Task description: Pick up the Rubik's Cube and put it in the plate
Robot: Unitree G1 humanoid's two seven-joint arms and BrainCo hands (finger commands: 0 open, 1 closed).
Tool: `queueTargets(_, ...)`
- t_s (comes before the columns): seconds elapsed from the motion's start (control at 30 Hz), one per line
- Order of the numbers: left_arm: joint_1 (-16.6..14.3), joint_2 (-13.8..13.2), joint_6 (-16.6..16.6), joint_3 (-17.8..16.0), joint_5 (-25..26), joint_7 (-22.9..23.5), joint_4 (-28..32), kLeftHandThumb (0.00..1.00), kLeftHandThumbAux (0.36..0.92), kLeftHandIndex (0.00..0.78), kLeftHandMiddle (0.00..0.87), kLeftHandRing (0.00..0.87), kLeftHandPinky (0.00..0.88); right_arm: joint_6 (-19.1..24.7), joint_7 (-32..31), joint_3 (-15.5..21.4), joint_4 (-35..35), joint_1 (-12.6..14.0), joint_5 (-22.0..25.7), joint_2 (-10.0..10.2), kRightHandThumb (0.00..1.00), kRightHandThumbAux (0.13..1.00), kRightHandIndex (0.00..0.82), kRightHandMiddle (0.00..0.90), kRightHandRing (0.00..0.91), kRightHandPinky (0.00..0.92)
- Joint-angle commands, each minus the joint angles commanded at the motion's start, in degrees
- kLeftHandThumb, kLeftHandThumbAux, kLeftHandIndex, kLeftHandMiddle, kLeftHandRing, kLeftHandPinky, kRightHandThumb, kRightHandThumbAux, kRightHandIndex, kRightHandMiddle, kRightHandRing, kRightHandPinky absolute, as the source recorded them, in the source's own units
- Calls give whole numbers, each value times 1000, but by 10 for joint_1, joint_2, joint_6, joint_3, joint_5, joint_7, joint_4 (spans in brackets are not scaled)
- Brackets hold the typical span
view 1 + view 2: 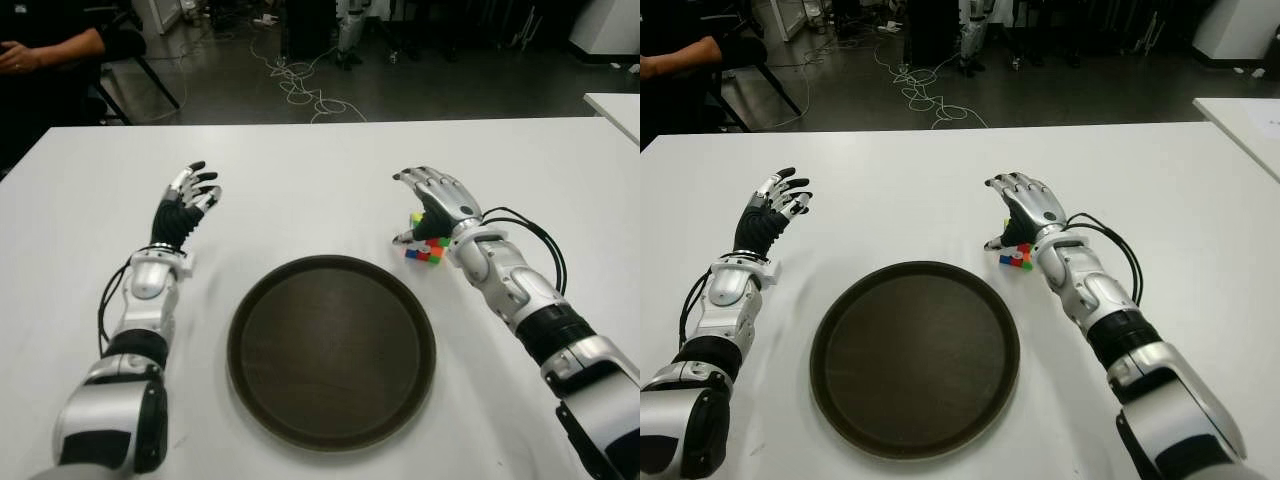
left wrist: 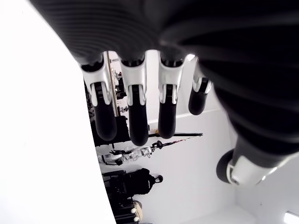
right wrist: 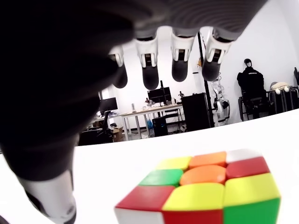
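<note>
The Rubik's Cube (image 1: 427,247) lies on the white table (image 1: 300,170), just past the right rim of the round dark brown plate (image 1: 330,350). My right hand (image 1: 422,205) arches over the cube with its fingers spread, and it holds nothing. In the right wrist view the cube (image 3: 205,186) sits under the palm, and the fingertips (image 3: 180,70) hang beyond it without touching. My left hand (image 1: 190,195) shows left of the plate with its fingers open and raised, holding nothing. The plate has nothing in it.
A person's arm (image 1: 45,50) shows at the far left behind the table. Cables (image 1: 300,90) trail over the dark floor beyond the far edge. The corner of a second white table (image 1: 615,105) stands at the right.
</note>
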State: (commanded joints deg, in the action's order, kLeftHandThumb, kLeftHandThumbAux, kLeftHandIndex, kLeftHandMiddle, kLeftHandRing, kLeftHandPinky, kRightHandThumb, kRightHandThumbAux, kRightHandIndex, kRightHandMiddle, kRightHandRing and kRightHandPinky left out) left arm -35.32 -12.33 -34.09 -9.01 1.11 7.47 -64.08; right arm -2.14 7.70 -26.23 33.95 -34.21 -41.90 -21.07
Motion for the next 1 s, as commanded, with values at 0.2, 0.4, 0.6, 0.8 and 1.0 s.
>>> queueTargets(0.2, -1, 1, 0, -2, 4, 1, 0, 29, 611, 142, 234, 241, 268, 17, -16, 0, -35, 16, -2, -5, 0, 760, 0, 0, 2, 30)
queueTargets(0.4, -2, 2, 4, -6, 11, 10, 0, 42, 619, 143, 234, 238, 263, 36, -40, 2, -81, 41, -6, -13, 0, 767, 0, 0, 0, 23)
queueTargets(0.6, -1, 2, 5, -7, 9, 11, -1, 30, 608, 138, 225, 235, 266, 41, -47, 2, -104, 60, -12, -18, 0, 778, 5, 10, 10, 30)
queueTargets(0.8, -1, 1, 4, -6, 7, 10, -1, 20, 611, 136, 225, 237, 268, 40, -46, 2, -113, 69, -15, -21, 0, 781, 15, 18, 20, 40)
queueTargets(1.0, -1, 1, 1, -7, 9, 14, -1, 23, 609, 134, 221, 233, 271, 40, -41, 3, -110, 75, -16, -20, 0, 781, 11, 19, 16, 32)
